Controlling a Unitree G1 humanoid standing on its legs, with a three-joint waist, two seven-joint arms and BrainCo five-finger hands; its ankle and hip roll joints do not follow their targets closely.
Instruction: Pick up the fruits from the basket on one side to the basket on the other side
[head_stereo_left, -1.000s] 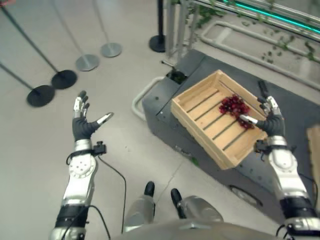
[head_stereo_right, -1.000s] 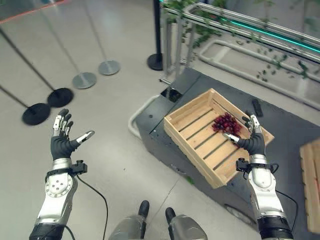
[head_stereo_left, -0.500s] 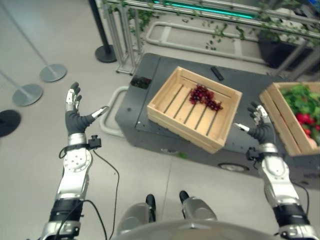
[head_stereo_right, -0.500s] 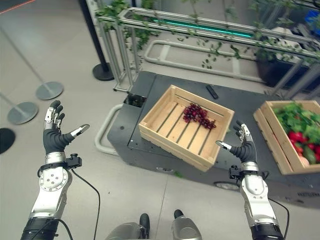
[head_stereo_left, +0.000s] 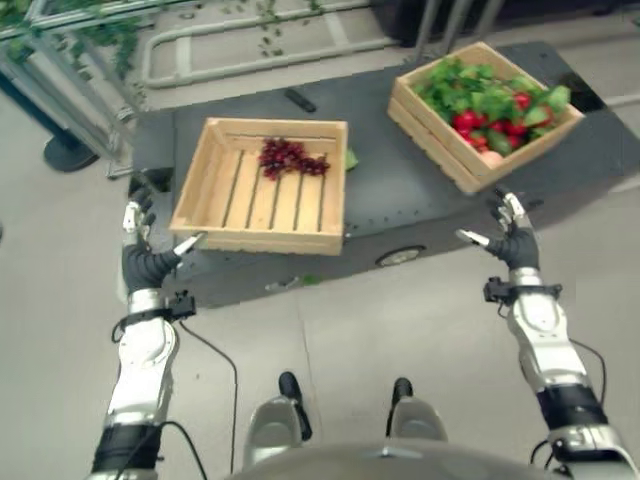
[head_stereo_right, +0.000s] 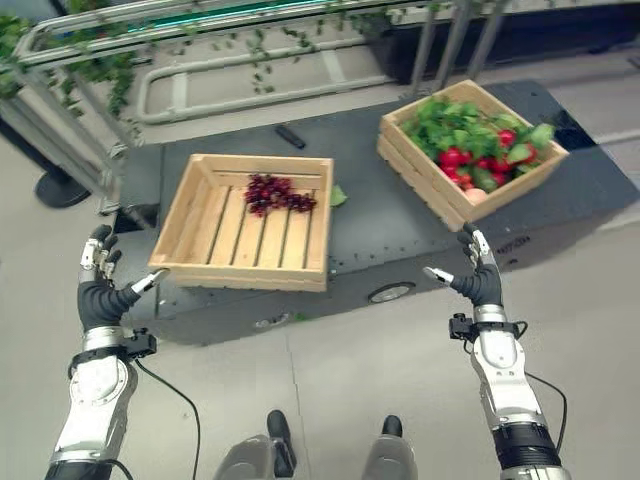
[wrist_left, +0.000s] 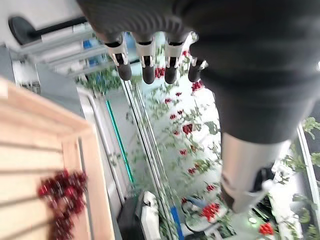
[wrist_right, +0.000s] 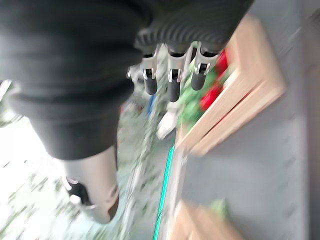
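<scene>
Two wooden crates stand on a dark grey platform (head_stereo_left: 370, 170). The left crate (head_stereo_left: 262, 186) holds one bunch of dark red grapes (head_stereo_left: 290, 156), also seen as grapes (wrist_left: 60, 197). The right crate (head_stereo_left: 484, 112) is full of green leaves and red fruits (head_stereo_left: 468, 120). My left hand (head_stereo_left: 143, 255) is open, raised in front of the left crate's near left corner, holding nothing. My right hand (head_stereo_left: 510, 238) is open too, raised over the floor in front of the right crate, apart from it and empty.
A small black remote (head_stereo_left: 297, 99) lies on the platform behind the left crate. A green leaf (head_stereo_right: 337, 195) lies between the crates. Metal railings with plants (head_stereo_right: 150, 60) run behind the platform. A black post base (head_stereo_left: 68, 152) stands at far left.
The whole picture has swung to the left, so the camera has moved: both crates now show in full. Both hands stay open and empty, held up as before.
</scene>
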